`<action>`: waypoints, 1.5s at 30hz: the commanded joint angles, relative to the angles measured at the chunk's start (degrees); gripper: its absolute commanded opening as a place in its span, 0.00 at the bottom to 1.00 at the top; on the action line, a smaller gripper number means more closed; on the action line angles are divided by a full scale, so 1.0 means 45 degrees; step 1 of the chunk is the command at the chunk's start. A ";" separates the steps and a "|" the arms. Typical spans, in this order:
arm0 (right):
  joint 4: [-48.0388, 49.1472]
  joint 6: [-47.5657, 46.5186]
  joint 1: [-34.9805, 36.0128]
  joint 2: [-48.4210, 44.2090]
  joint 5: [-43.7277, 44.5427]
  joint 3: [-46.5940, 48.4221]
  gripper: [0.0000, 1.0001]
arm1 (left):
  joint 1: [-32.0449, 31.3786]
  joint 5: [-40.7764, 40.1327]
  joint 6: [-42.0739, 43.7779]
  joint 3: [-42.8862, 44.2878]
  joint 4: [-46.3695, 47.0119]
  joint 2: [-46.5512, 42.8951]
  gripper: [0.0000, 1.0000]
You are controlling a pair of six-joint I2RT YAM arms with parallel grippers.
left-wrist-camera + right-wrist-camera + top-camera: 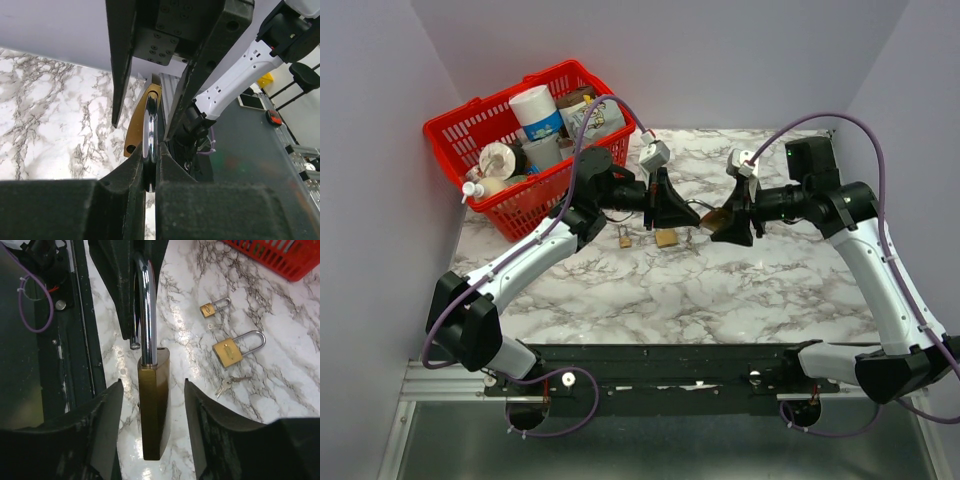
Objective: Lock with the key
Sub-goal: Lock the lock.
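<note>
A large brass padlock (154, 410) with a chrome shackle (145, 310) hangs above the marble table. My left gripper (151, 150) is shut on the shackle (150, 125), and the brass body (136, 127) shows beyond it. My right gripper (153, 383) is open, its jaws standing either side of the brass body without touching it. A small bunch of keys (227, 385) lies on the table to the left of the padlock. In the top view the two grippers (678, 212) (732, 226) face each other at mid-table with the padlock (712, 216) between them.
A small padlock (214, 307) and a medium padlock (235, 347) lie on the table near the keys; they also show in the top view (624, 238) (666, 238). A red basket (450, 135) full of containers stands at the back left.
</note>
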 commanded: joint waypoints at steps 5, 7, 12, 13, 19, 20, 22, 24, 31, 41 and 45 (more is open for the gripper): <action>0.0516 -0.0017 0.0434 -0.0065 0.0219 0.0034 0.26 | -0.0040 -0.0097 -0.0440 0.0162 0.1949 -0.0680 0.00; 0.0554 0.0059 0.0473 -0.0142 0.0433 -0.0064 0.01 | -0.0040 -0.0214 -0.0245 0.0181 0.1679 -0.0778 0.00; 0.0692 0.0236 0.0473 -0.0377 0.0552 -0.0377 0.01 | 0.0038 -0.0547 0.1665 0.0552 -0.0177 -0.0934 0.28; 0.0556 0.0236 0.0473 -0.0339 0.0532 -0.0338 0.01 | 0.0038 -0.0798 0.1863 0.0687 -0.0837 -0.0992 0.34; 0.0300 0.0080 0.0473 -0.0416 0.0259 -0.0377 0.01 | 0.0233 -0.0938 0.3657 0.0981 -0.2655 -0.1188 0.48; 0.0339 0.0080 0.0473 -0.0474 0.0239 -0.0435 0.01 | 0.0233 -0.0860 0.3914 0.1020 -0.2892 -0.1188 0.48; 0.0359 0.0041 0.0473 -0.0533 0.0084 -0.0455 0.01 | 0.0233 -0.0782 0.4402 0.1118 -0.3535 -0.1266 0.48; 0.0398 0.0002 0.0493 -0.0611 -0.0092 -0.0455 0.01 | 0.0233 -0.0587 0.5144 0.1157 -0.3947 -0.1267 0.49; 0.0594 0.0080 0.0473 -0.0710 -0.0834 -0.0416 0.01 | 0.0253 -0.0215 0.6669 0.1217 -0.5665 -0.1422 0.48; -0.0051 -0.0565 0.0571 -0.0280 -0.1284 -0.0142 0.01 | 0.0233 -0.0215 0.6377 0.1041 -0.5102 -0.1501 0.34; 0.0008 -0.0467 0.0629 -0.0260 -0.1304 -0.0103 0.01 | 0.0253 -0.0098 0.6358 0.0923 -0.5004 -0.1598 0.23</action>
